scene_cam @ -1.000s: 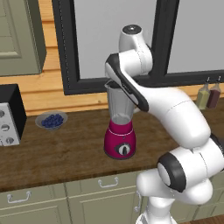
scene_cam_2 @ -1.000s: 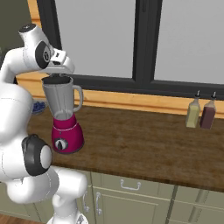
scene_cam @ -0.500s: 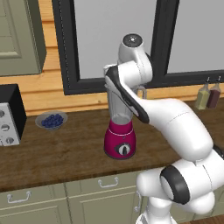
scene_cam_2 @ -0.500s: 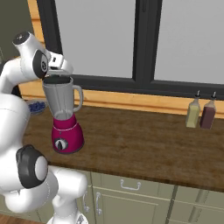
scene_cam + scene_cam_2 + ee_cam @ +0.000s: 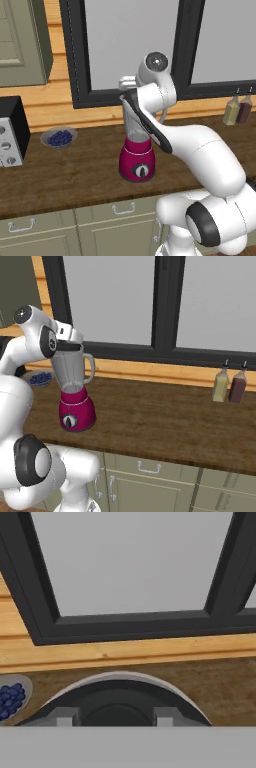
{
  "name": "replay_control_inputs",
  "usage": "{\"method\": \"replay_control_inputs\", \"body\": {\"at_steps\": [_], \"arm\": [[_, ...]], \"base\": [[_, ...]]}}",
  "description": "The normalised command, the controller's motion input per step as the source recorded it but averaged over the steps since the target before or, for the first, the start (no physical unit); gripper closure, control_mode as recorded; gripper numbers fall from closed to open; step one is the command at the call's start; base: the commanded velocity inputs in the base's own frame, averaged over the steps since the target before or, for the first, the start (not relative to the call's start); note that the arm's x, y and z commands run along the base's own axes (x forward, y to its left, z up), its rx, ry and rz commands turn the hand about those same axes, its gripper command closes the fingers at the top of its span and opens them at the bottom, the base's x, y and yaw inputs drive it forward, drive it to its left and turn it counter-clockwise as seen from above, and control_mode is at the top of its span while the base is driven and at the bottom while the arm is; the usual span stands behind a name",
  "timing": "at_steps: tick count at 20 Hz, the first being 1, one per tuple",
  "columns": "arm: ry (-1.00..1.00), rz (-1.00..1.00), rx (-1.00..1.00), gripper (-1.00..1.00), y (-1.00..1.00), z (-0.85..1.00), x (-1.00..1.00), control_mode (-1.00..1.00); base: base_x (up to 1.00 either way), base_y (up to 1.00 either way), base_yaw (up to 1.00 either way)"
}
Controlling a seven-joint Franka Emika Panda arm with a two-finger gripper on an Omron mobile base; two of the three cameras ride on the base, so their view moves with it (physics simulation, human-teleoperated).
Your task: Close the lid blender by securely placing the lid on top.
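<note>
I'm looking straight down my claw (image 5: 117, 721) at the lid (image 5: 120, 704), dark and round between my fingertips; whether I'm pinching or releasing it, I cannot tell. It's sitting at the blender (image 5: 74, 391) jar's mouth, so the placing looks nearly done. My arm is arching over the jar toward the window (image 5: 165, 301).

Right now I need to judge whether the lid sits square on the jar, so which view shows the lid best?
The hand view: the lid fills its lower middle, seen close. The right base view shows only a dark edge atop the blender; in the left base view I cannot make it out.
</note>
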Motion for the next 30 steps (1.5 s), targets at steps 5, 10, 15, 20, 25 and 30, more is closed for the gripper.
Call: {"method": "replay_control_inputs", "body": {"at_steps": [5, 10, 15, 20, 25, 30], "arm": [[-0.06, 0.00, 0.05, 1.00, -0.02, 0.00, 0.16, -1.00], [-0.20, 0.00, 0.02, 1.00, 0.00, 0.00, 0.00, -1.00], [-0.08, 0.00, 0.00, 1.00, -0.03, 0.00, 0.00, -1.00], [0.05, 0.00, 0.00, 1.00, -0.14, 0.00, 0.00, -1.00], [0.08, 0.00, -0.01, -1.00, -0.01, 0.00, 0.00, -1.00], [0.05, 0.00, -0.03, -1.00, 0.00, 0.00, 0.00, -1.00]], "base": [[0.00, 0.00, 0.00], [0.00, 0.00, 0.00], [0.00, 0.00, 0.00], [0.00, 0.00, 0.00], [0.00, 0.00, 0.00], [0.00, 0.00, 0.00]]}}
